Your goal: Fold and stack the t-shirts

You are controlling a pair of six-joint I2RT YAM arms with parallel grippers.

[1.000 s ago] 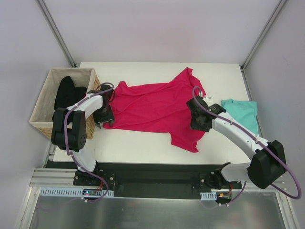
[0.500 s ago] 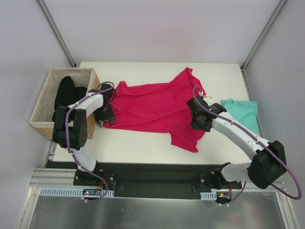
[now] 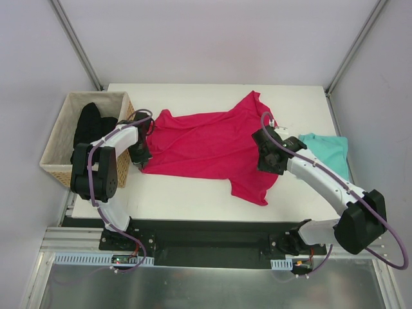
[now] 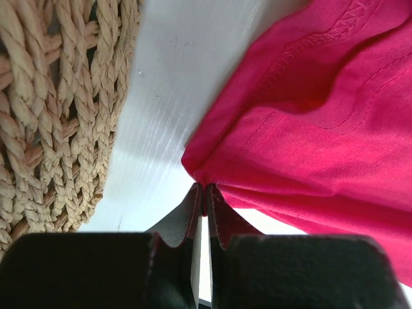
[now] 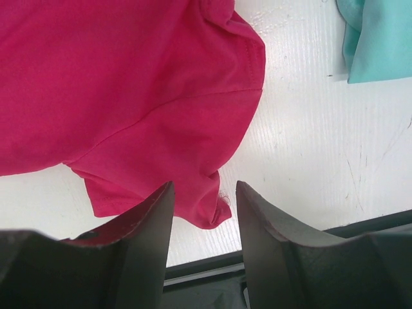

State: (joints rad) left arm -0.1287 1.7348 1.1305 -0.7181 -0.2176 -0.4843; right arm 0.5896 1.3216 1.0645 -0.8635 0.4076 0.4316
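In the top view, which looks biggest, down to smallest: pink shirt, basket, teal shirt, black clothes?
1. pink t-shirt
2. wicker basket
3. teal t-shirt and black garment: these look about alike, so I won't rank them.

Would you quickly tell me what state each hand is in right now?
Left hand: closed, pinching the edge of the pink t-shirt.
Right hand: open, holding nothing, over the pink t-shirt.

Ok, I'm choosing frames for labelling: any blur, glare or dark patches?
Top external: evenly lit, sharp, though the black garment reads as a blob. Left wrist: glare on the table, left gripper dark and soft. Right wrist: pink t-shirt sharp, right gripper dark.
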